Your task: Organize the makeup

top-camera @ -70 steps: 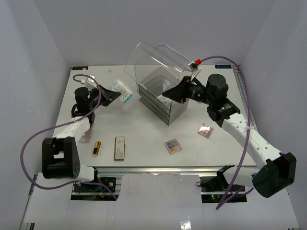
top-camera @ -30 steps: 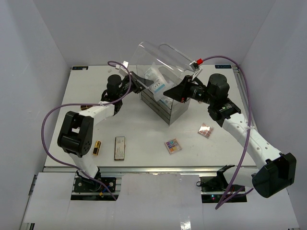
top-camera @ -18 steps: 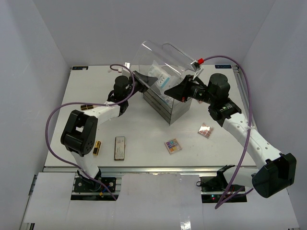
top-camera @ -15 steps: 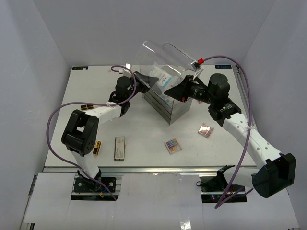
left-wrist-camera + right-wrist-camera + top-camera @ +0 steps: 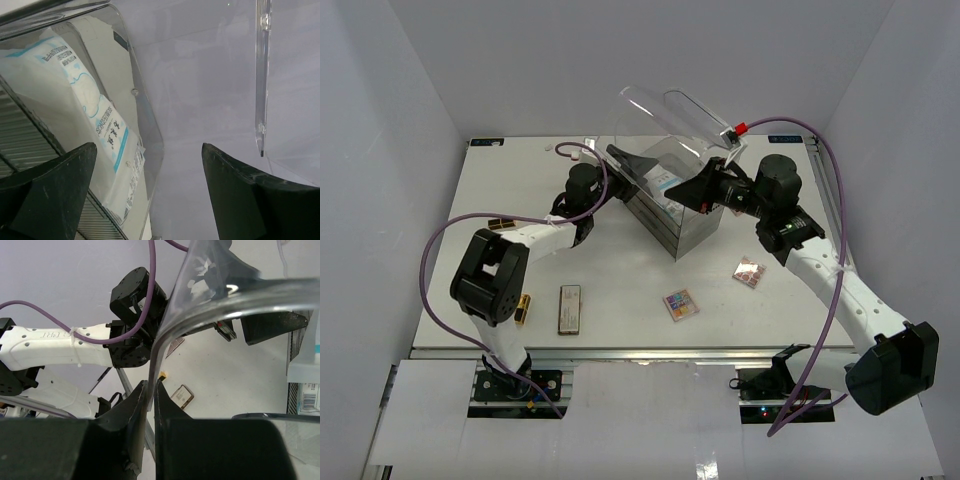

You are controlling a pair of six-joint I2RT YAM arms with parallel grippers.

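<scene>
left gripper (image 5: pixel 623 158): fingers spread, nothing between them, tips at the open top of the drawer box (image 5: pixel 660 228)
right gripper (image 5: pixel 150 390): pressed together on the edge of the clear lid (image 5: pixel 670 112), holding it tipped up
sachets (image 5: pixel 102 127): in the box's top compartment, leaning on its wall (clear of the left fingers)
risk 1: thin pinch on a slick lid edge; a slip would likely drop the lid onto the left gripper or the sachets
risk 2: left fingers sit under the lid and beside the box wall; a careless pull-out could snag either and shove the box
risk 3: sachets look propped up, so the lid may not close flat
left out: lipstick (image 5: pixel 523 308), long palette (image 5: pixel 570 308), multicolour palette (image 5: pixel 680 304), pinkish palette (image 5: pixel 749 271), all on the table (image 5: pixel 620 270), well apart from the box
in the way: right arm is tied up with the lid, so only the left looks free to fetch
</scene>
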